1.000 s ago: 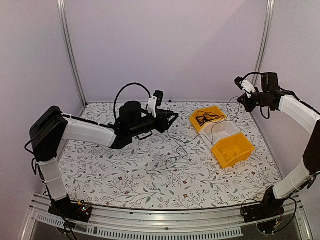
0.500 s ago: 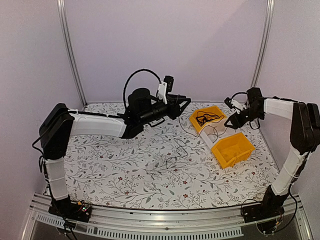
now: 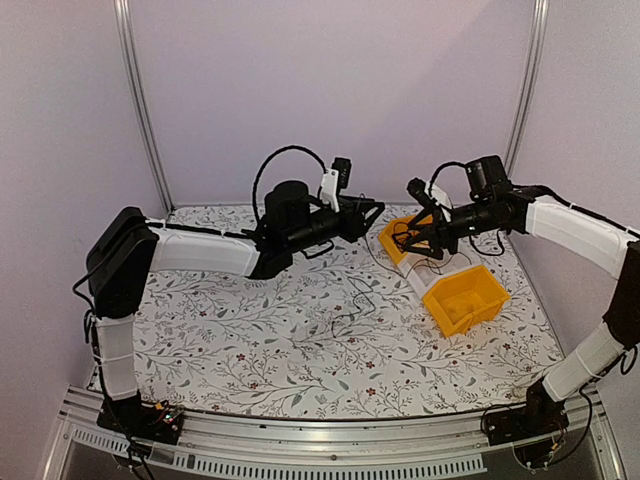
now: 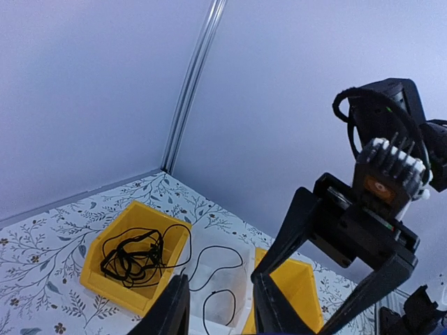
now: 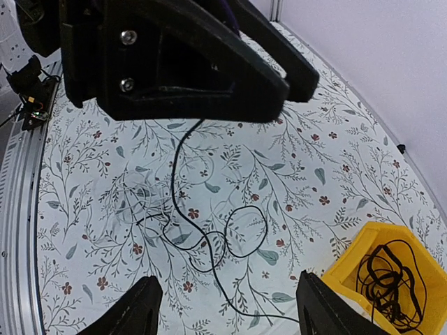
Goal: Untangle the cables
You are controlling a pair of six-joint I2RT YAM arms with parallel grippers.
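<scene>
The right claw is released: jaws spread wide, nothing btwn them. It hangs tilted down over the far yellow bin, just right of frame ctr in the top view. That bin holds a black tangle. Touching it toward lower right is a white bin w/ a black cord looped inside, then a near yellow bin.

The left claw has its jaws part-way apart, w/ a clear gap and nothing seen pinched. It sits raised above the desk at ctr-back, pointing toward the right claw; the two are near but apart. In the right wrist view it fills the upper frame & blocks the back of the desk. A loose black cable runs from its underside down past loops on the desk at frame ctr to the bins at lower right. Can't tell if it's hooked on a finger or only passes behind.

Arms: the right one rises from lower right, elbow high at the right edge, forearm reaching back to the left. The left one rises from lower left, bends, then stretches approx level to the right, w/ a thick black hose arching over the wrist.
</scene>
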